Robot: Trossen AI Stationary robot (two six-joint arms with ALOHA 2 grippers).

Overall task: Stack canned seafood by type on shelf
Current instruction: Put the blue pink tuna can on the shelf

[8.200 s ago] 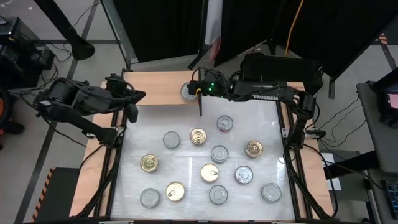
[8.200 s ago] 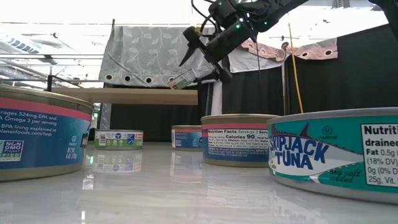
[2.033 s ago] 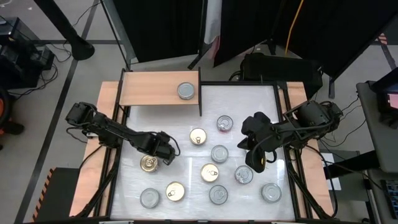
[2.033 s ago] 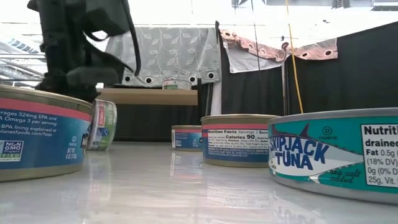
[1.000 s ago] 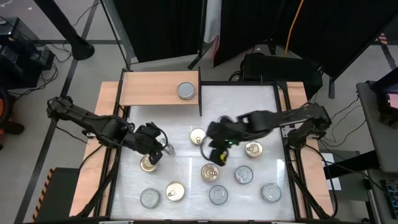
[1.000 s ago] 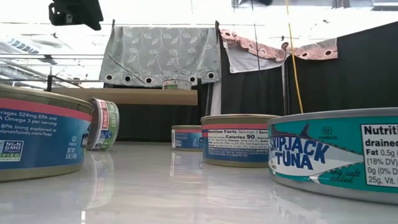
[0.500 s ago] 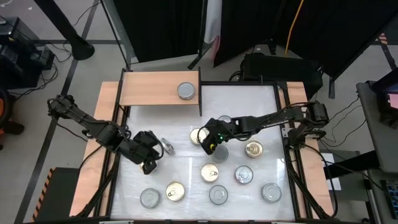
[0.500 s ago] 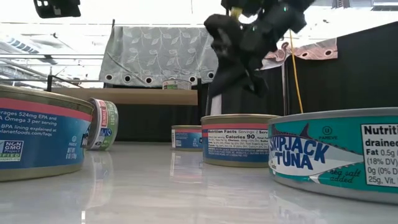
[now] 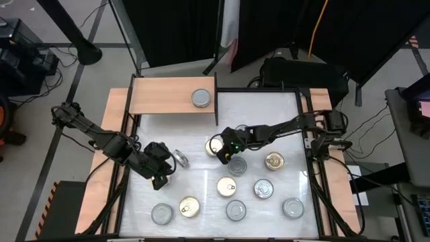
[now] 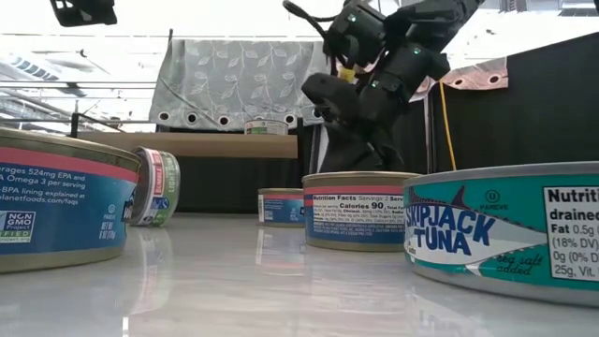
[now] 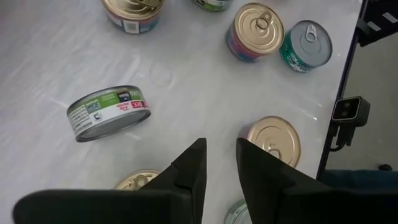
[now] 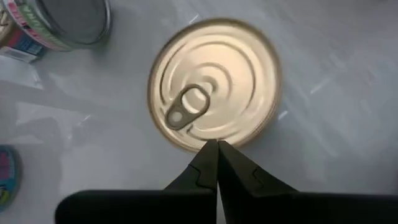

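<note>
White table | gold-lidded can – just ahead of closed right gripper

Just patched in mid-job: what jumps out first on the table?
A green-label can lies tipped on its edge on the table's left, beside the left gripper, which holds nothing. The right gripper, shut, hangs over a gold-lidded can mid-table. One silver can sits alone on the shelf.

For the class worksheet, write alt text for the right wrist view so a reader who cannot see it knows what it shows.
The right gripper, its dark fingers shut together, points at the near rim of a gold-lidded can with a pull tab, standing upright on the glossy white table. A silver-lidded can with a coloured label sits at the picture's edge.
</note>
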